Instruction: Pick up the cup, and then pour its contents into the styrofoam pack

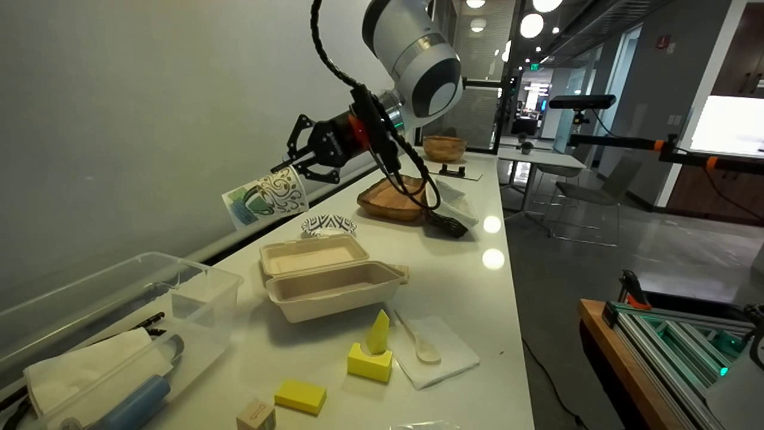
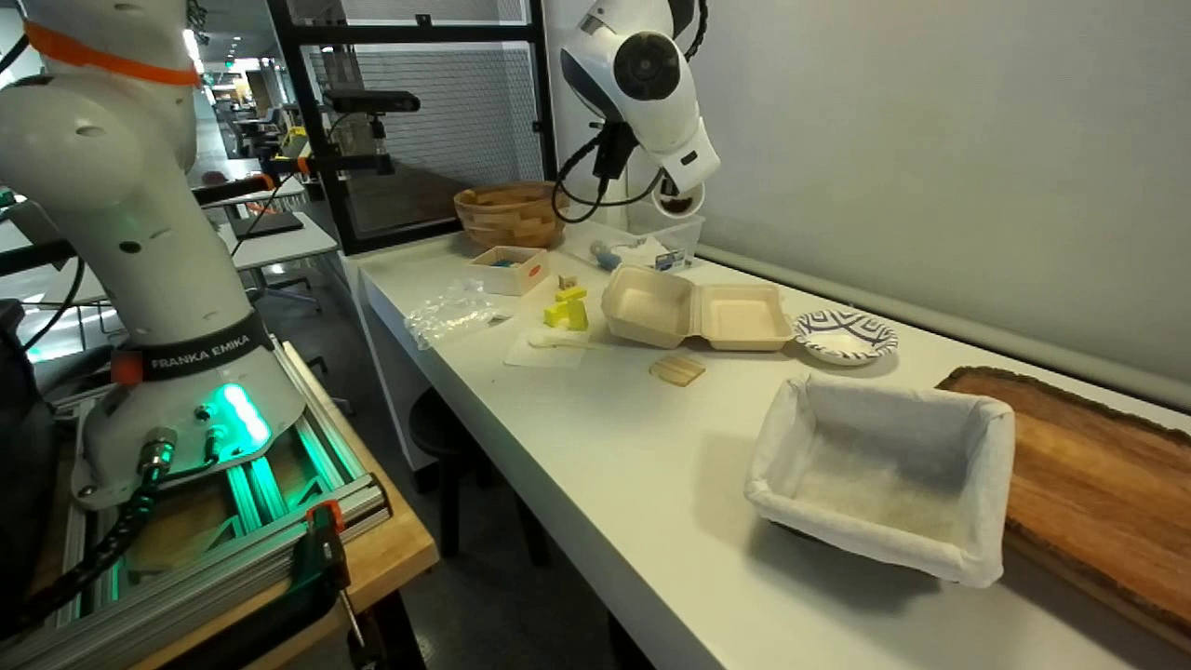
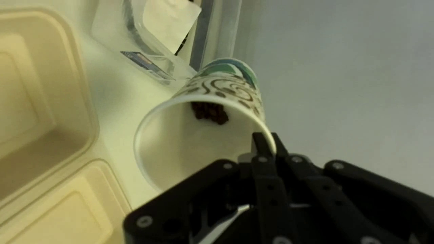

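Held the cup by its rim, pinched between the jaws, tilted and well above the surface. Saw dark brown pieces inside. Noted the styrofoam pack unfolded on the surface, lower and apart.

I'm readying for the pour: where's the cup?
In an exterior view, the cup hangs left of centre, up and left of the styrofoam pack. In the wrist view, the gripper pinches the cup's rim.

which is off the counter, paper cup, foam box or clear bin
The patterned paper cup, held tilted in midair by the gripper; the foam clamshell box and clear plastic bin sit on the counter.
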`<state>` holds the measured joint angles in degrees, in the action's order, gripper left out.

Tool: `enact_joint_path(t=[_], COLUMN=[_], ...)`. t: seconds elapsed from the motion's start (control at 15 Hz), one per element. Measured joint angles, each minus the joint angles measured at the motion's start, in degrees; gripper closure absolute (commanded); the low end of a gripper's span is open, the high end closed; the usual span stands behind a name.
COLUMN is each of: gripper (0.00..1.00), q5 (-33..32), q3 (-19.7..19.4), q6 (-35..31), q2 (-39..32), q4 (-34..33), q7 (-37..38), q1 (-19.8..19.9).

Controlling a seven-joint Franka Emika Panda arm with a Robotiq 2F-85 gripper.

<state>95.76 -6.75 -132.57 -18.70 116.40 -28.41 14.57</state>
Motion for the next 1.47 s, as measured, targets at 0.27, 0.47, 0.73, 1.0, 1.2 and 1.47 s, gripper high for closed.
enact_joint_path(t=[0.27, 0.47, 0.73, 1.0, 1.2, 1.47], gripper=[0.99, 0.99, 0.96, 0.99, 0.99, 0.99], q5=[4.2, 4.4, 4.8, 4.9, 4.9, 6.1], q3=[-3.0, -5.3, -6.9, -6.9, -7.0, -7.4], q6=[11.8, 18.7, 26.2, 26.7, 27.1, 33.2], q2=[0.7, 0.7, 0.1, -0.1, -0.3, -1.8], q4=[3.2, 5.0, 6.2, 6.5, 6.5, 6.5], q7=[-0.6, -0.6, -0.7, -0.7, -0.7, -0.1], q1=[1.8, 2.8, 3.7, 3.7, 3.6, 4.2])
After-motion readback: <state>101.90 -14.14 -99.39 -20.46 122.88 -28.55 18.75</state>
